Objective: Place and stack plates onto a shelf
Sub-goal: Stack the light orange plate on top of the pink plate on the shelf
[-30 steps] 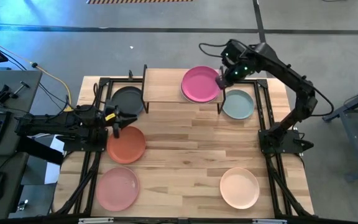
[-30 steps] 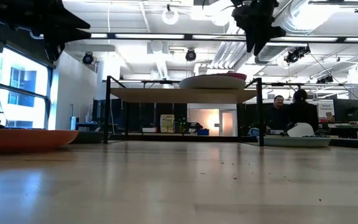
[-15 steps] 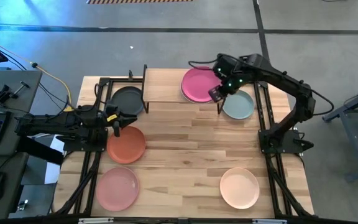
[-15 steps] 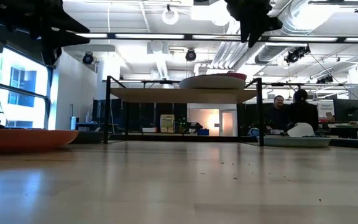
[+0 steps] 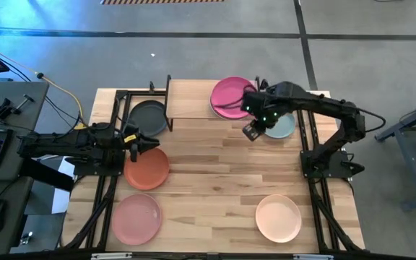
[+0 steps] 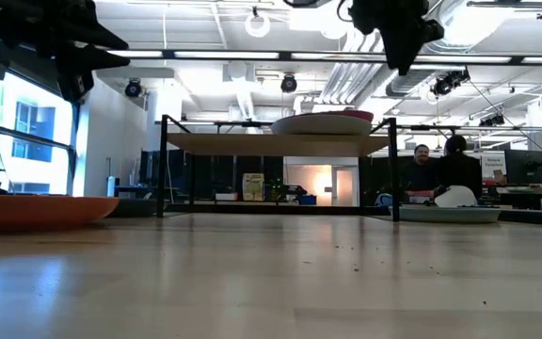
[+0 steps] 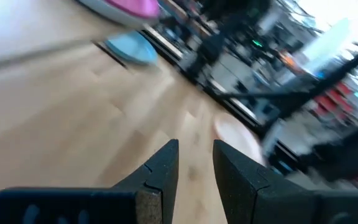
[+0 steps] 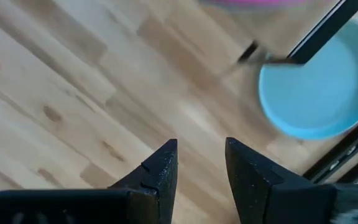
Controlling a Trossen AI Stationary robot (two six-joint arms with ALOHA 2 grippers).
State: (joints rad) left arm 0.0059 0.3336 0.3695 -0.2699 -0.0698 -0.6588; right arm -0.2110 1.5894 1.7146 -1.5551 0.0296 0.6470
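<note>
- While it hangs above the tabletop [image 5: 215,166] just off the shelf's front right corner, the right gripper [image 5: 250,132] carries nothing, fingers [image 8: 160,171] slightly parted with bare wood seen through the narrow gap
- teal plate [image 5: 278,122] lies on the table just beside that gripper, right of the shelf [image 5: 190,101]; wrist view shows it past a black shelf leg [image 8: 319,34]
- magenta plate [image 5: 231,97] sits on the right half of the shelf, its edge poking over the shelf's rim in the low view
- left half of the shelf top is bare wood
- left gripper [image 5: 147,141] is moving at the table's left side, between the dark grey plate [image 5: 147,115] and the terracotta plate [image 5: 147,168], fingers [image 7: 160,174] a small gap apart, nothing in them
- dark grey plate lies on the table touching or just under the shelf's left end, cannot tell which
- terracotta plate flat on the table, in front of the dark grey one
- pink plate [image 5: 136,218] near the front left corner, cream plate [image 5: 279,217] near the front right, well apart
- two people [image 6: 440,169] sit in the room behind the table
</note>
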